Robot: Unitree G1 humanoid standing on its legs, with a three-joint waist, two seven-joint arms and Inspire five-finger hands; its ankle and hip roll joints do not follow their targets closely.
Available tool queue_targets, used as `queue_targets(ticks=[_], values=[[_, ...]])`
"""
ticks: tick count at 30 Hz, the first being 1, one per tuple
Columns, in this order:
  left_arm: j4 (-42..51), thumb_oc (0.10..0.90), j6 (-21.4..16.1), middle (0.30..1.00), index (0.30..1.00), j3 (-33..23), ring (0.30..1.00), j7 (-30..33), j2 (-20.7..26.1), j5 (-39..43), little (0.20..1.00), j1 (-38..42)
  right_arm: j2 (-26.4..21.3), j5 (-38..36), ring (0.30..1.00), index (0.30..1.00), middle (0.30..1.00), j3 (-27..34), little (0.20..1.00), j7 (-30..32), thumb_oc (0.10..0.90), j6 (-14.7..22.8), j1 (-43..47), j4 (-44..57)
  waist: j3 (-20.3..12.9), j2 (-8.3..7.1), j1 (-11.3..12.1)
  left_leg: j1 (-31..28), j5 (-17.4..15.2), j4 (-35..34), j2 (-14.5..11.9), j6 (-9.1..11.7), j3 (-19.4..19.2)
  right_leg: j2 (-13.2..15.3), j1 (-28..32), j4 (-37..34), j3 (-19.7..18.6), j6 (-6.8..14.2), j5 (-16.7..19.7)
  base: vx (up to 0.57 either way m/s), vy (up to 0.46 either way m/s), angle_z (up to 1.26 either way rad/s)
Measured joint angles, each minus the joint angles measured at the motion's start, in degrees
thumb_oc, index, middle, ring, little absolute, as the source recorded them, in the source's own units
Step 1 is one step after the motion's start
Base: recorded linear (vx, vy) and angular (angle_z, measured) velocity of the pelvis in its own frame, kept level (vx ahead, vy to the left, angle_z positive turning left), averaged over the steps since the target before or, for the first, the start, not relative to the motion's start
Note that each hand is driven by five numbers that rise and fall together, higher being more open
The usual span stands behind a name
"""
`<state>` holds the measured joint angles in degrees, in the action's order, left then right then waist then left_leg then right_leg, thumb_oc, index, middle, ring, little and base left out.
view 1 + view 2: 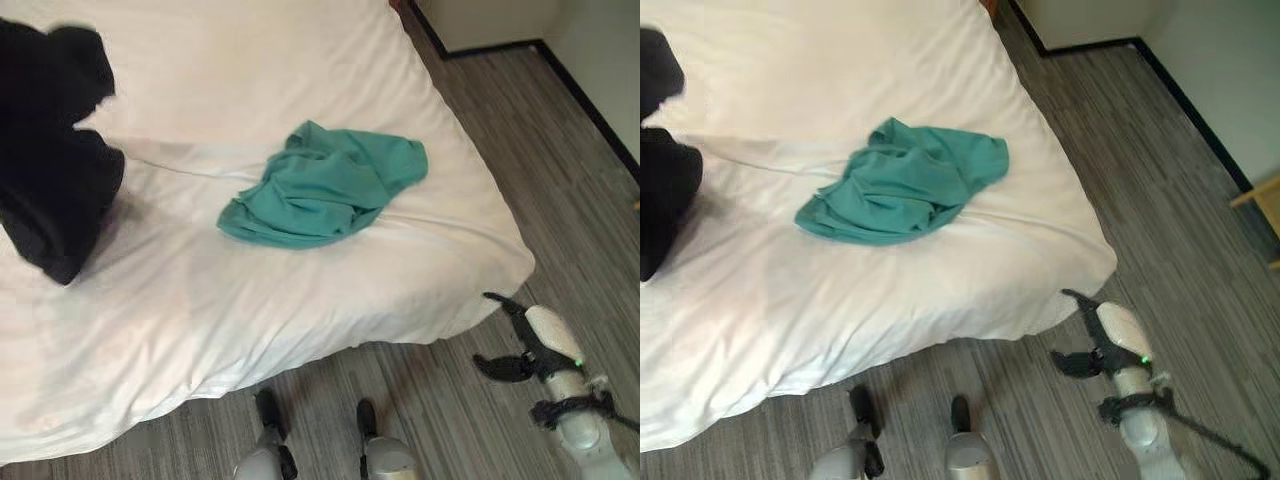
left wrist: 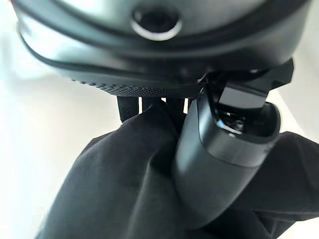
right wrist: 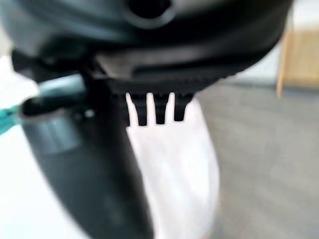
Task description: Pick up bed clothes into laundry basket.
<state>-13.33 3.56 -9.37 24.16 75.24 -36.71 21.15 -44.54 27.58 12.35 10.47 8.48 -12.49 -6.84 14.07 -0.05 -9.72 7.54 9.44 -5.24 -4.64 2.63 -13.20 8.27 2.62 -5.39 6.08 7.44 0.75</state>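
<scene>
A teal garment (image 1: 325, 185) lies crumpled near the near right corner of the white bed (image 1: 300, 60). A black garment (image 1: 50, 170) hangs bunched over the bed's left side. In the left wrist view my left hand (image 2: 219, 164) pinches this black cloth (image 2: 114, 189) between thumb and fingers. My right hand (image 1: 535, 345) hangs over the floor off the bed's near right corner, well apart from the teal garment. Its fingers (image 3: 149, 109) are straight and hold nothing.
Grey wood-look floor (image 1: 560, 170) runs along the bed's right side to a wall with a dark skirting. A light wooden piece of furniture (image 1: 1265, 200) stands at the far right edge. The bed's near edge overhangs the floor in front of me.
</scene>
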Motion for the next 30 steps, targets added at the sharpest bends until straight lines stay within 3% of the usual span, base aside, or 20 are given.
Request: queue_targets(ticks=[2,5,6,8,9,11,15,19,22,25,27,28,30], values=[[2.1,0.4,0.0,0.3,0.3,-2.7,0.3,0.5,-0.1,-0.3,0.3,-4.6,-1.6,2.9,0.9,0.9,0.9,3.2,0.9,1.8,0.8,-0.7,0.4,1.2,-1.0,0.0,0.3,-0.2,0.0,0.0,0.0,0.0,0.1,0.0,0.2,0.0,0.0,0.0,0.0,0.04,-0.035,0.02],[4.8,0.4,-2.4,0.3,0.3,-7.7,0.3,0.5,-2.9,0.6,0.3,-17.7,-15.0,8.3,0.9,0.9,0.9,5.2,0.9,2.6,0.8,-2.8,3.3,1.5,-5.3,-0.03,2.3,-1.0,-0.4,-0.2,0.1,-0.2,0.0,0.1,0.8,0.0,-0.2,-0.1,-0.5,0.02,-0.04,-0.03],[5.7,0.4,-3.6,0.3,0.3,-11.0,0.3,0.6,-4.4,0.9,0.3,-23.5,-17.6,8.6,0.9,0.9,0.9,5.1,0.9,3.1,0.8,-2.6,5.9,1.8,-6.1,0.2,2.6,-1.0,-0.3,-0.2,0.1,-0.2,0.2,0.1,1.1,0.0,-0.1,0.0,-0.6,0.03,-0.08,-0.07],[4.9,0.4,-5.6,0.3,0.3,-12.4,0.3,0.8,-9.6,4.1,0.3,-29.1,-19.7,8.3,0.9,0.9,0.9,3.9,0.9,3.2,0.8,-3.0,13.0,2.9,-7.0,0.5,2.7,-2.2,-0.5,-0.2,0.1,-0.2,0.4,0.0,2.3,0.0,0.0,0.0,-0.7,0.01,-0.08,0.1],[4.0,0.4,-6.7,0.3,0.3,-12.4,0.3,0.7,-16.3,9.0,0.3,-31.2,-20.1,7.6,0.9,0.9,0.9,0.9,0.9,4.2,0.8,-2.9,19.1,3.3,-8.5,0.75,3.1,-2.5,-0.5,-0.2,0.1,-0.2,1.2,-0.1,3.1,0.0,0.4,-0.1,-1.0,0.0,-0.069,0.23],[3.4,0.4,-8.4,0.3,0.3,-12.0,0.3,-0.1,-25.5,20.9,0.3,-30.5,-21.3,6.8,0.9,0.9,0.9,-3.0,0.9,4.2,0.8,-2.7,21.4,3.8,-9.7,0.42,4.3,-2.5,-0.2,-0.1,0.3,-0.1,2.1,-0.1,3.7,0.0,1.6,-0.4,-1.5,-0.02,-0.07,0.34],[1.9,0.4,-14.5,0.3,0.3,-10.1,0.3,-6.4,-34.7,49.5,0.3,-33.2,-21.9,4.6,0.9,0.9,0.9,-13.7,0.9,1.6,0.8,-1.6,23.6,0.1,-10.2,-0.55,7.3,-2.1,0.4,-0.2,1.2,-0.5,6.2,-0.2,5.9,0.0,5.0,-0.3,-2.2,-0.02,-0.077,0.51],[2.8,0.4,-15.4,0.3,0.3,-11.1,0.3,-9.4,-37.9,57.8,0.3,-36.4,-21.8,4.7,0.9,0.9,0.9,-17.2,0.9,-0.2,0.8,-1.7,23.3,-6.3,-9.9,-0.91,9.7,-0.8,0.2,-0.3,2.2,-0.7,8.1,0.1,6.7,0.0,7.7,-0.5,-3.0,-0.02,-0.064,0.54],[2.8,0.4,-16.8,0.3,0.3,-12.2,0.3,-10.0,-39.5,59.2,0.3,-38.6,-21.2,4.6,0.9,0.9,0.9,-16.9,0.9,-0.3,0.8,-2.9,22.4,-8.8,-9.7,-0.89,11.1,-0.6,0.4,-0.3,2.7,-1.0,9.1,0.2,7.7,0.0,8.4,-0.3,-3.3,-0.03,-0.047,0.42],[2.6,0.4,-17.1,0.3,0.3,-12.2,0.3,-11.2,-42.2,60.5,0.3,-39.6,-21.1,4.6,0.9,0.9,0.9,-16.2,0.9,-0.3,0.8,-3.6,19.3,-10.1,-9.2,-0.65,12.3,0.8,2.0,-0.3,3.4,-1.3,12.0,-0.5,8.2,0.0,11.5,0.0,-3.6,-0.09,-0.054,0.53],[0.8,0.4,-17.1,0.3,0.3,-10.4,0.3,-12.6,-43.7,61.5,0.3,-39.0,-21.1,4.7,0.9,0.9,0.9,-16.5,0.9,-0.8,0.8,-4.1,19.1,-12.4,-8.3,-0.22,12.3,1.7,2.2,-0.2,3.7,-1.5,13.0,-0.3,8.3,0.0,12.8,0.0,-3.6,-0.13,-0.043,0.42],[-0.9,0.4,-17.3,0.3,0.3,-9.0,0.3,-13.6,-44.9,62.7,0.3,-39.5,-20.6,4.7,0.9,0.9,0.9,-16.9,0.9,-1.1,0.8,-4.4,19.2,-13.4,-7.3,-0.06,13.7,1.9,2.5,-0.3,3.8,-1.4,13.6,-0.7,8.2,0.0,13.0,0.1,-3.7,-0.16,-0.027,0.2],[-3.8,0.4,-17.1,0.3,0.3,-6.2,0.3,-14.8,-48.1,68.1,0.3,-38.6,-20.3,4.6,0.9,0.9,0.9,-20.9,0.9,-1.2,0.8,-4.7,22.4,-17.9,-5.0,0.32,13.8,2.6,2.9,-0.2,3.7,-1.2,13.8,-0.9,7.8,0.0,13.3,0.1,-3.7,-0.17,-0.008,0.16]])
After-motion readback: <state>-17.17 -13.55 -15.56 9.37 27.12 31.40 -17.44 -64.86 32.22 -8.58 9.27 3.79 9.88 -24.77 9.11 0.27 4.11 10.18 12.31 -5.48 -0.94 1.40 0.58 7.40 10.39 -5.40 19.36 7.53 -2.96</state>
